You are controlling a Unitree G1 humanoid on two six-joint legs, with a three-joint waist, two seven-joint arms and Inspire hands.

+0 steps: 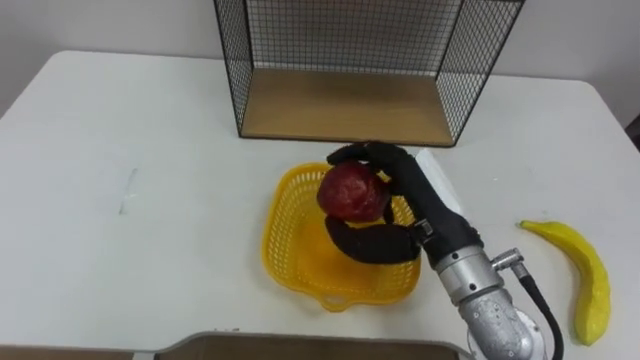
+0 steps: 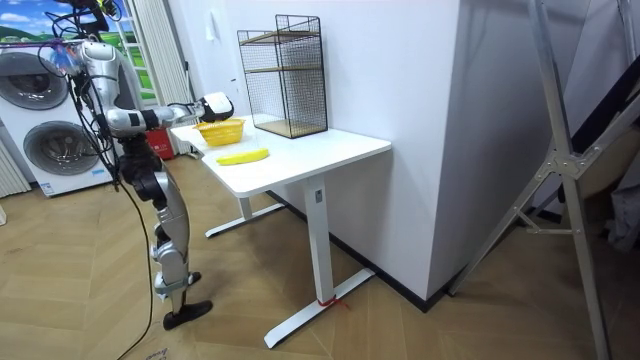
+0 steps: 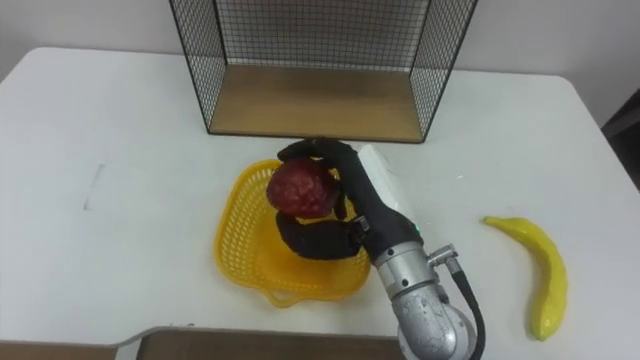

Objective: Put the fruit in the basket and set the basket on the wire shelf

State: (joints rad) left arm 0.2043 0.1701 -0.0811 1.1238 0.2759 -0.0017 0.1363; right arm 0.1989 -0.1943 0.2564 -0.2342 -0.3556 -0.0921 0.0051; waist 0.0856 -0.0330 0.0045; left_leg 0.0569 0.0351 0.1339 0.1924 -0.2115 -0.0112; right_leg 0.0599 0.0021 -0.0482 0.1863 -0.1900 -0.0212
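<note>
- Yellow plastic basket (image 1: 276, 240) sits near the middle of the white table (image 1: 130, 250), just in front of the wire shelf (image 1: 345, 105); the robot stands at the table's long side, on the room view's left.
- Right hand (image 1: 425, 210) reaches in from the lower right, its fingers curled over a dark red round fruit (image 1: 352, 192) and its thumb hooked beneath; the fruit is clamped in the hand above the basket's hollow; whether it touches the basket floor cannot be told.
- Banana (image 1: 585, 275) lies on the bare tabletop well off to the robot's right, near the table's right edge and apart from the basket.
- Progress, as judged: the task is at an early stage; the first fruit is at the point of release but not yet let go; the banana is untouched; the basket is not yet on the shelf.
- Room to move: the basket's far rim lies close to the shelf's front wires, so a lift looks to need care there; the shelf's wooden floor is bare and its front open; the table to the robot's left is wide and free; the banana's nearness to the edge may make it easy to nudge off.
</note>
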